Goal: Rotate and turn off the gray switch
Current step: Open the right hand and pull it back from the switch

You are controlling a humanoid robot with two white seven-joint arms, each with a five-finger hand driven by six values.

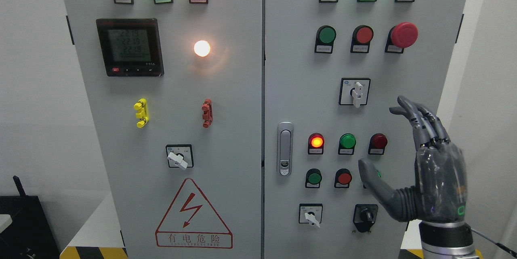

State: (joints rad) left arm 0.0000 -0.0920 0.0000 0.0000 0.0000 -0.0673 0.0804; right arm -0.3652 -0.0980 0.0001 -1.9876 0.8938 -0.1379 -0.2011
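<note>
One right hand (424,170) hovered with fingers apart, holding nothing, near the gray switch (355,92); whether it was off, I could not tell.

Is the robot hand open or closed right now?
Open. The right robot hand has its fingers extended and thumb spread, holding nothing, in front of the panel.
</note>
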